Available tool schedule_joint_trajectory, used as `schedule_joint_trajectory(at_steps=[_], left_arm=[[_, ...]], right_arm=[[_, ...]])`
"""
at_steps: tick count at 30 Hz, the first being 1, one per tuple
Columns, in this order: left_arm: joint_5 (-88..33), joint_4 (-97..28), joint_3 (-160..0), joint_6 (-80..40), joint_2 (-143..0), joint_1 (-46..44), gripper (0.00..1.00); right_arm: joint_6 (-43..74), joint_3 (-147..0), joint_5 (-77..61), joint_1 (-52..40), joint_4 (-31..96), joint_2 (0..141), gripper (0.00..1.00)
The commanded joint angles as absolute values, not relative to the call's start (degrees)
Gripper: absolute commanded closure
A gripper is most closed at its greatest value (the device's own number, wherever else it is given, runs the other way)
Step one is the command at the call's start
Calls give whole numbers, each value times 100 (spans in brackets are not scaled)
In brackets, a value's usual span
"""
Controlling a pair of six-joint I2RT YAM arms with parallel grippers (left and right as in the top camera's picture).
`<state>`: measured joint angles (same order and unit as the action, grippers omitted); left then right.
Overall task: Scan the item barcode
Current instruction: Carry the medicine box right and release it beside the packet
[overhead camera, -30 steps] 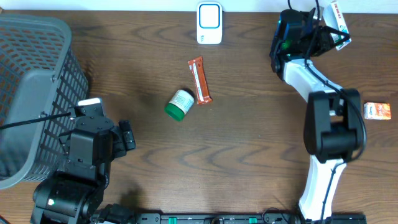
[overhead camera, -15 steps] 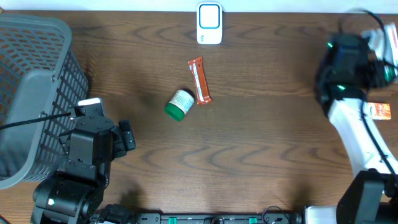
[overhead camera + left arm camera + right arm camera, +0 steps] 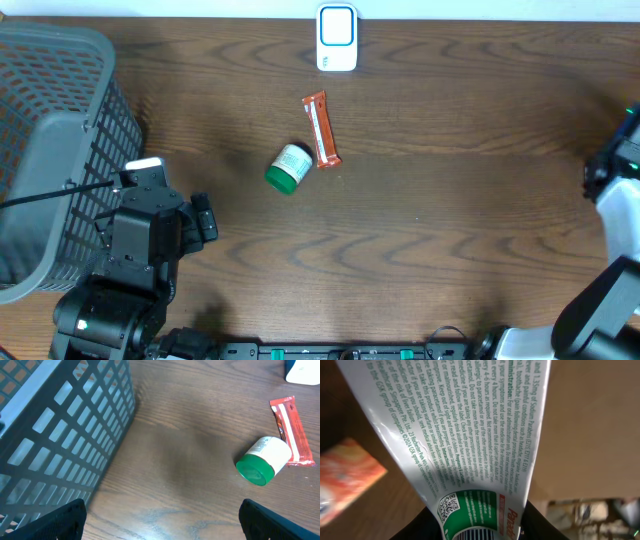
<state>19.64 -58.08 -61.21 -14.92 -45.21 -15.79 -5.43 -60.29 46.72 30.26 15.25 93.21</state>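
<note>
The white printed medicine carton point(image 3: 470, 435) with a green band is clamped at one end by the right gripper point(image 3: 479, 527), its jaws narrowed on it, apparently so that the barcode beside the grip is left uncovered. It is carried far right of the white-and-blue barcode scanner point(image 3: 337, 38), beside a small orange box point(image 3: 347, 480). The left gripper point(image 3: 162, 522) is spread wide and empty, below-left of the scanner. An orange-red snack bar point(image 3: 320, 128) and a green-capped white bottle point(image 3: 289, 168) are seen just below the scanner. The bare brown wooden table point(image 3: 470, 200) to its right is judged the freer approach.

Soft, even light. The table point(image 3: 190, 450) shines a bit. The pack point(image 3: 465, 435) looks sharp; the orange box point(image 3: 345, 480) is blurry.
</note>
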Motion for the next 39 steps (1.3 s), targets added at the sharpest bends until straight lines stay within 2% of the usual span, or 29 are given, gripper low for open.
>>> schedule_joint_trajectory(at_steps=[1, 11, 18, 27, 30, 34, 39], left_arm=[[2014, -5804, -6173, -1420, -4497, -1549, 2], [2014, -5804, -6173, -1420, -4495, -1549, 2], [2014, -5804, -6173, -1420, -4495, -1549, 2], [2014, -5804, -6173, -1420, -4497, -1549, 2], [2014, -5804, -6173, -1420, -4495, -1549, 2], [2014, -5804, -6173, -1420, -4497, -1549, 2], [2014, -5804, -6173, -1420, -4497, -1549, 2]], right_arm=[[126, -6051, 4036, 3336, 1518, 9701, 69], [644, -6051, 3328, 3730, 1409, 10831, 65], [1026, -6108, 2995, 3730, 1444, 11000, 39], [1026, -7046, 2397, 3701, 2596, 9933, 2], [1227, -7476, 1409, 3592, 3085, 9384, 1], [2119, -7684, -193, 3245, 3496, 8663, 1], [2637, -7682, -1129, 2045, 4060, 8215, 1]])
